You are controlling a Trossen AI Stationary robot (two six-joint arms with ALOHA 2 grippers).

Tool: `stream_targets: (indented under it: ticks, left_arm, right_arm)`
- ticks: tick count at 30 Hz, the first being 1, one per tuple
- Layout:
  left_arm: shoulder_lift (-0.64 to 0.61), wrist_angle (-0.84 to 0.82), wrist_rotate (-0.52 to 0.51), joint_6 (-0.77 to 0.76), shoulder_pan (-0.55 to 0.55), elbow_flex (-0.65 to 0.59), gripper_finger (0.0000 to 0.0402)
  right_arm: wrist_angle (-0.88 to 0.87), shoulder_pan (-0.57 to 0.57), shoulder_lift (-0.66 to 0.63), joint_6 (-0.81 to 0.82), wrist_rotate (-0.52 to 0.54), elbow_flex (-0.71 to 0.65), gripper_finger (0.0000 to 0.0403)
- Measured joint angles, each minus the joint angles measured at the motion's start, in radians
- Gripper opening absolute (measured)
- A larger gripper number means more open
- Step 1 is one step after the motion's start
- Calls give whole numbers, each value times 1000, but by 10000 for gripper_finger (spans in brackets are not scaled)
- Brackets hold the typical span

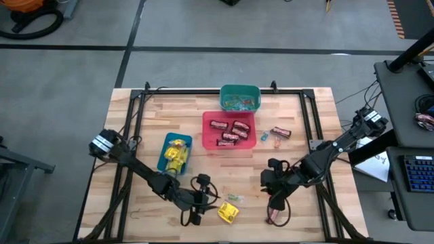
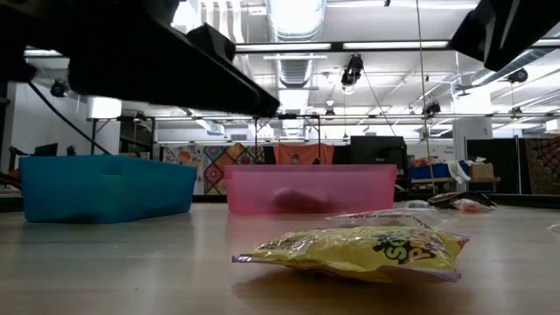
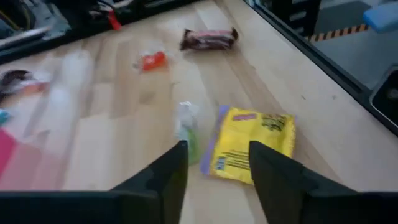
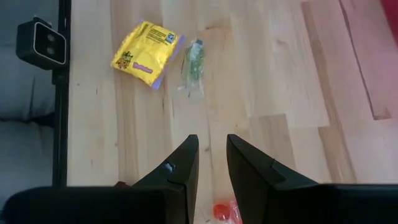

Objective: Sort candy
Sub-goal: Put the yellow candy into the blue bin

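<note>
A yellow packet (image 1: 228,212) lies flat on the table near the front edge, with a small green wrapped piece (image 1: 235,198) beside it. My left gripper (image 1: 207,202) is open and empty just left of them. In the left wrist view the packet (image 3: 252,144) and the green piece (image 3: 186,134) lie just ahead of my left gripper (image 3: 217,165). My right gripper (image 1: 270,194) hangs to their right, open a little and empty (image 4: 212,155). A red wrapped piece (image 4: 226,213) lies on the table below it. In the low view the packet (image 2: 359,252) lies in front.
A blue bin (image 1: 175,153) holds yellow packets, a red bin (image 1: 228,146) holds brown bars, and a teal bin (image 1: 239,89) holds small green pieces. A loose brown bar (image 1: 281,132), a blue piece (image 1: 264,136) and a red piece (image 1: 277,143) lie right of the red bin.
</note>
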Motion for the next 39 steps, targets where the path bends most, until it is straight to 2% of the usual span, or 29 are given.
stream_targets:
  ticks: [4,8,13,25,31,39]
  left_arm:
    - [74,8,48,4,-2,51,195]
    - [152,14,97,4,-1,110,217]
    - [224,45,137,4,0,153,221]
    - [292,92,138,-58,19,150,220]
    - [293,95,138,-58,19,149,188]
    - [293,94,147,-75,19,149,91]
  right_arm:
    - [3,0,5,-10,-1,0,75]
    - [2,0,1,-9,-4,0,75]
    - [3,0,-4,-23,-8,0,75]
    - [2,0,-2,-47,-11,0,75]
    - [-1,0,-2,-53,-11,0,75]
    - [-1,0,-1,-56,-8,0,75]
